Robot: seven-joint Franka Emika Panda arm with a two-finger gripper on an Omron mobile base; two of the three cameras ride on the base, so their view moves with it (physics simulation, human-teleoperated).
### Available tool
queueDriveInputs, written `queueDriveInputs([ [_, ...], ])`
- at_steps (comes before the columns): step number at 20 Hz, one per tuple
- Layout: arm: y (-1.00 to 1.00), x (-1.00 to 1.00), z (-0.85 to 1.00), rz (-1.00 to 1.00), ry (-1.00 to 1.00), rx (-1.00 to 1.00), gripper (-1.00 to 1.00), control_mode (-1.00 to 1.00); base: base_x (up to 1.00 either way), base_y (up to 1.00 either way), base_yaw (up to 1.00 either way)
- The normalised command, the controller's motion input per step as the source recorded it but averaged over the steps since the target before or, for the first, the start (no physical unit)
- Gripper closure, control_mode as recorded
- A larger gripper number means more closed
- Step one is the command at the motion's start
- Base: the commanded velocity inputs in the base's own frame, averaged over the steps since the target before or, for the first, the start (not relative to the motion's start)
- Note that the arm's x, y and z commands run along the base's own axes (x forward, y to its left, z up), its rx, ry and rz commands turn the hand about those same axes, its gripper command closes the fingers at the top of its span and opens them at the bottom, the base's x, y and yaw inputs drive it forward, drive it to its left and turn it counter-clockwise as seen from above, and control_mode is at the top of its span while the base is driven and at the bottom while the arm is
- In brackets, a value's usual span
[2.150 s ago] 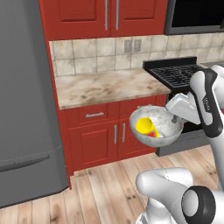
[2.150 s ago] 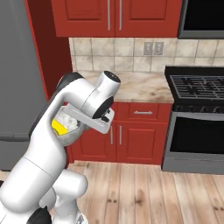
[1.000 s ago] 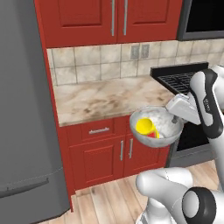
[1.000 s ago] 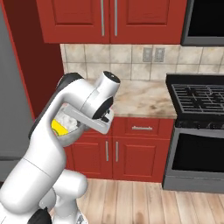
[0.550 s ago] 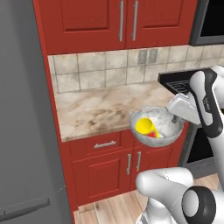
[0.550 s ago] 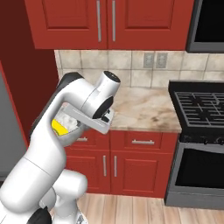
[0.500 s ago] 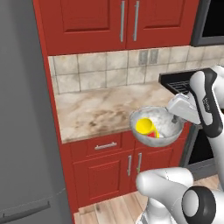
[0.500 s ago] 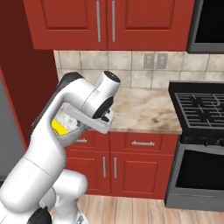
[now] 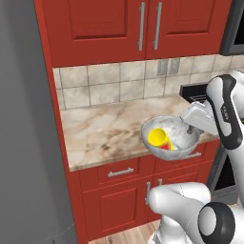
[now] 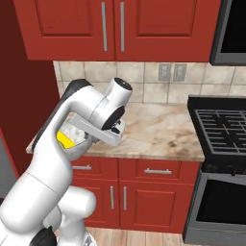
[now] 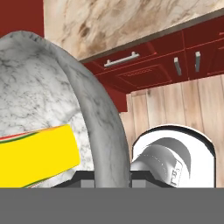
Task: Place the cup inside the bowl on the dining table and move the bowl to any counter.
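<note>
At the centre of the left base view the gripper (image 9: pixel 191 129) holds the bowl (image 9: pixel 167 138) in the air by its right rim, jaws narrowed on the wall; the hand view shows the rim (image 11: pixel 105 131) running between the finger tips. The cup (image 9: pixel 160 138) lies tilted inside the bowl, yellow mouth toward the left. The bowl hangs over the front edge of the counter (image 9: pixel 105 133), a veined beige-brown top backed by beige tiles (image 9: pixel 100 88). Red upper cabinets (image 9: pixel 128 26) fill the top; red drawers (image 9: pixel 119 174) sit below. A black stove (image 10: pixel 221 127) stands at right in the right base view, probably flush against the counter.
</note>
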Motion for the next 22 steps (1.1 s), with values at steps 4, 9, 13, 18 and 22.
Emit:
queueDriveInputs([
  [4, 0.0, 0.0, 0.0, 0.0, 0.0, 0.0, 1.0, 1.0, 0.39, -0.19, 0.0],
  [9, 0.0, 0.0, 0.0, 0.0, 0.0, 0.0, 1.0, 1.0, 0.45, -0.18, 0.0],
  [13, 0.0, 0.0, 0.0, 0.0, 0.0, 0.0, 1.0, 1.0, 0.47, -0.1, 0.0],
  [18, 0.0, 0.0, 0.0, 0.0, 0.0, 0.0, 1.0, 1.0, 0.41, -0.03, 0.0],
  [22, 0.0, 0.0, 0.0, 0.0, 0.0, 0.0, 1.0, 1.0, 0.03, 0.0, 0.0],
])
